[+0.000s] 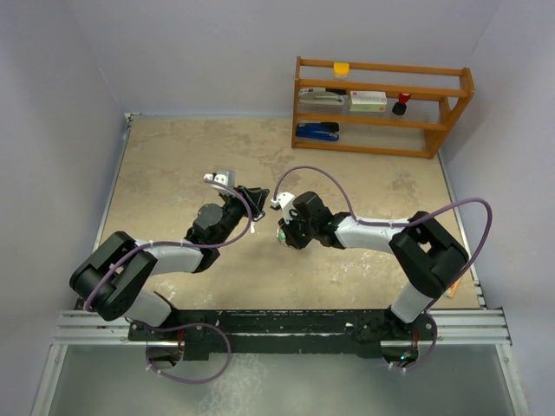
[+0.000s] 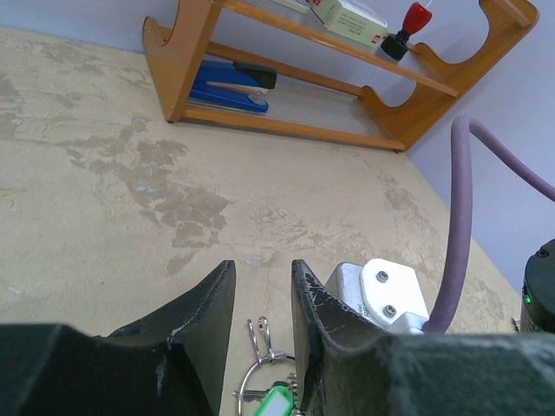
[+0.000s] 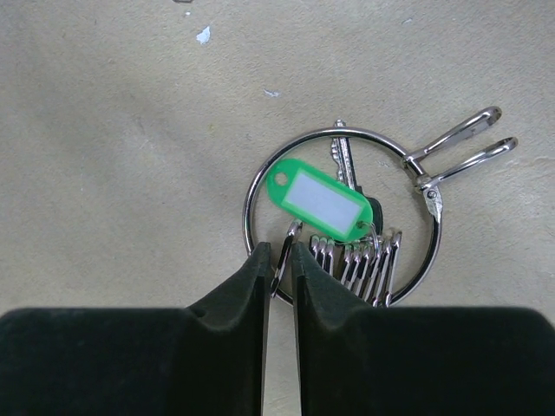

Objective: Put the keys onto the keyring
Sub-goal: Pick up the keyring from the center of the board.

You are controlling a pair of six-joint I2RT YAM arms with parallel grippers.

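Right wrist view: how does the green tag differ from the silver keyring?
The green tag is a flat, filled oblong with a white window; the keyring is a thin, open loop of silver wire. The tag is long and tilted; the keyring is round and wider, with the tag mostly inside it. Both lie on the table.

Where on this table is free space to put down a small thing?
Free: the far-left table between the left wall and the rack; also the right side before the rack. Crowded: the centre, where left gripper and right gripper meet at the keyring.
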